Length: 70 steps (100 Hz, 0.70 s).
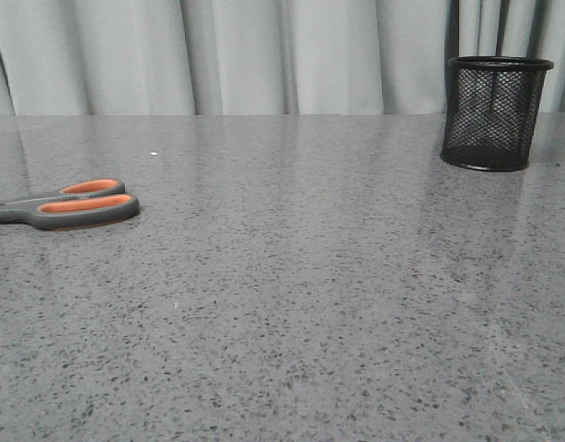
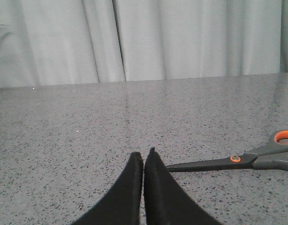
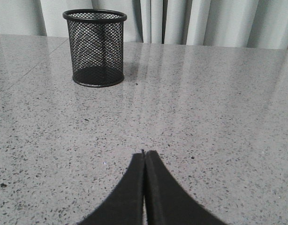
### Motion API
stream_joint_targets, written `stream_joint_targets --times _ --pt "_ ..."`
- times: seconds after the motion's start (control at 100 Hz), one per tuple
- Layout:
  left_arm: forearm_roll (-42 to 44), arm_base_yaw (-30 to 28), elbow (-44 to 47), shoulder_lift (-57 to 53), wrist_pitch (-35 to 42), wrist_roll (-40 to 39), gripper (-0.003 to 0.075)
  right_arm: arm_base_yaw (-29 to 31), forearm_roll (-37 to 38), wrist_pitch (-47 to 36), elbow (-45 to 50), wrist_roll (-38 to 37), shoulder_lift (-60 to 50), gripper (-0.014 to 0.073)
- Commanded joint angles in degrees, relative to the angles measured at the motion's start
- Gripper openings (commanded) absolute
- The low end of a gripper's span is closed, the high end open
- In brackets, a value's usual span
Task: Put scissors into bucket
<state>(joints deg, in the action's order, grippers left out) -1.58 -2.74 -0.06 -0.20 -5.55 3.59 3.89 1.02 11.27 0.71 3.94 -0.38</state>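
The scissors (image 1: 66, 206) lie flat on the grey speckled table at the left, with grey handles lined in orange and dark blades running off the left edge. They also show in the left wrist view (image 2: 238, 161), blade tip close beside my left gripper (image 2: 143, 153), which is shut and empty. The bucket (image 1: 494, 112), a black wire-mesh cup, stands upright at the far right. It also shows in the right wrist view (image 3: 94, 47), well ahead of my right gripper (image 3: 145, 153), which is shut and empty. Neither gripper shows in the front view.
The grey speckled table (image 1: 292, 295) stretches between the scissors and the bucket. A pale grey curtain (image 1: 264, 51) hangs behind the table's far edge.
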Motion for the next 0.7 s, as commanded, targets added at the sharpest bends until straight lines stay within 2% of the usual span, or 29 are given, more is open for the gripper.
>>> stream_joint_targets --times 0.0,0.38,0.58,0.69 --pt "-0.33 -0.13 0.96 -1.53 4.32 -0.57 -0.0020 0.28 0.59 -4.98 1.43 0.05 -1.20 -0.0069" --pt "-0.33 -0.13 0.96 -1.53 4.32 -0.57 -0.0020 0.28 0.20 -7.02 1.43 0.05 -1.20 -0.0069" --pt "-6.44 -0.13 0.96 -1.53 4.43 -0.57 -0.0020 0.28 -9.42 -9.94 1.43 0.05 -1.20 -0.0069" --pt "-8.00 -0.13 0.96 -1.53 4.58 -0.57 -0.0020 0.28 -11.75 -10.78 1.43 0.05 -1.20 -0.0069"
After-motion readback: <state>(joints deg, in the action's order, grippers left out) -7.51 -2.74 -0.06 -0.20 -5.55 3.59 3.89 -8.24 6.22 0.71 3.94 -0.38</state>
